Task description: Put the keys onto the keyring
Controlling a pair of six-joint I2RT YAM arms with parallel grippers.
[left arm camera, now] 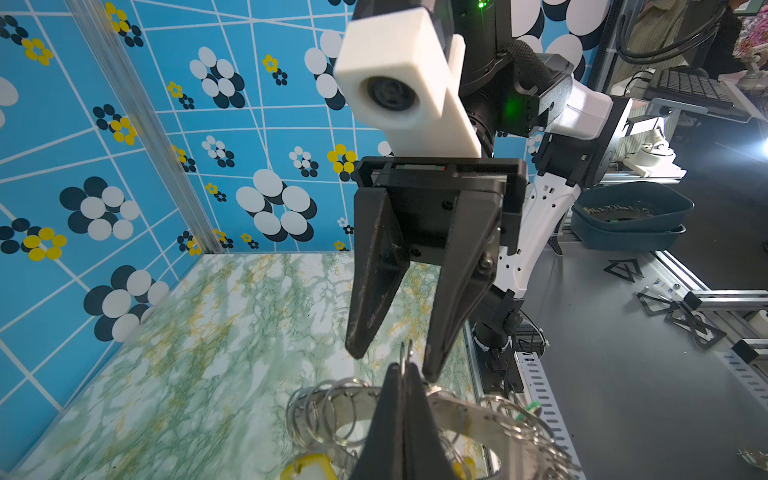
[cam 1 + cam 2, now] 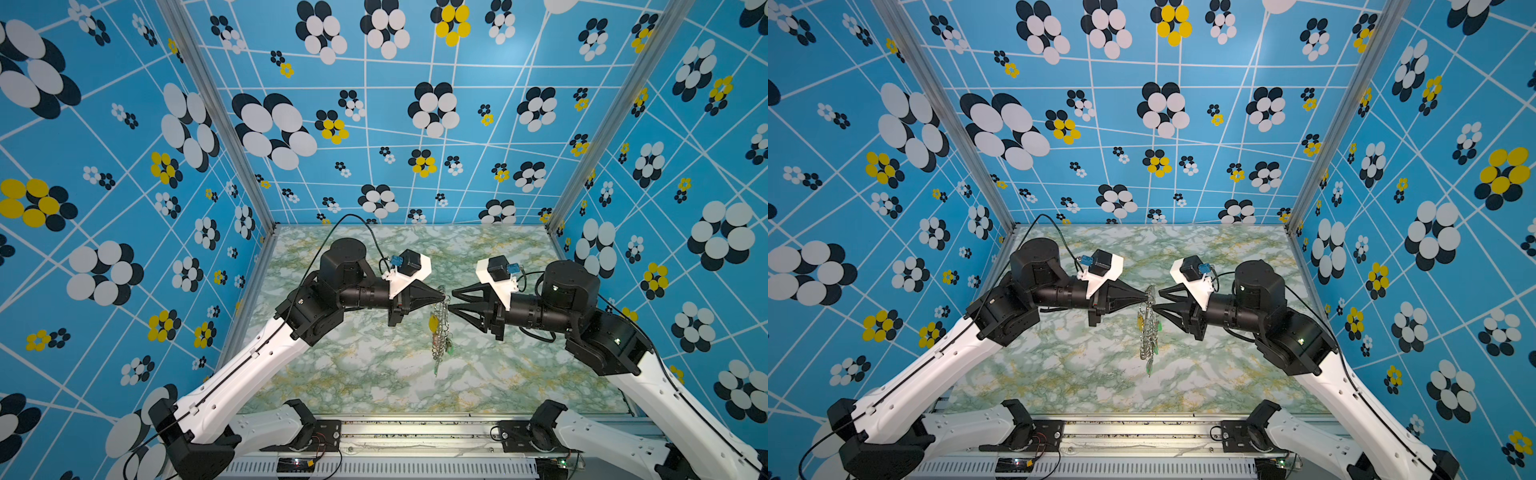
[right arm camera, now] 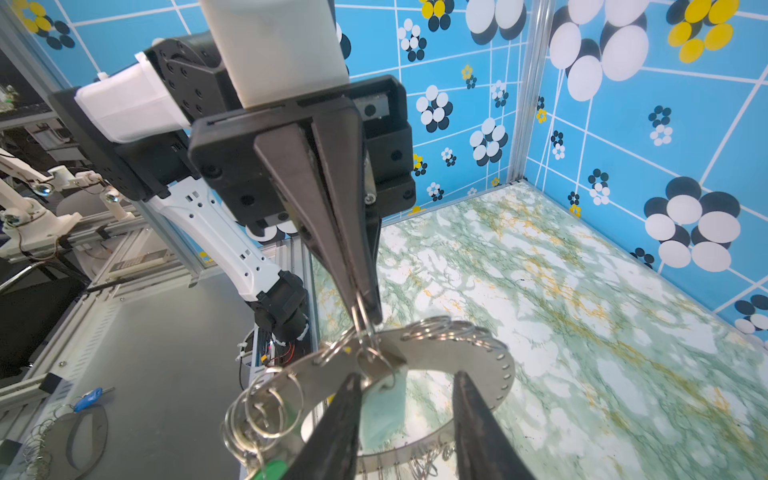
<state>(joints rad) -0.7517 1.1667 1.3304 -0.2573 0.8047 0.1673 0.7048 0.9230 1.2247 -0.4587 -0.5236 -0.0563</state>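
L gripper (image 2: 444, 297) jaws shut on a wire loop of the keyring (image 2: 441, 334), which hangs below them. R gripper (image 3: 407, 377) jaws part open, clamping nothing; mint-tag key (image 3: 384, 409) sits between them. Yellow-tag key (image 2: 433, 322) & green-tag key (image 3: 272, 469) look already on; mint prob. unfinished.

Robotics lab: patterned enclosure walls (image 2: 415, 66), aluminium framing (image 2: 220, 112), keyboard (image 1: 690, 85) on bench beyond

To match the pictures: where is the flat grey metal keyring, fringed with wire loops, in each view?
Top view: keyring hangs edge-on, centre.
Top view: keyring likewise, centre.
Left wrist: keyring at the left gripper tip.
Right wrist: keyring just beyond the open right gripper.
Landmark: shut left gripper pinching one loop.
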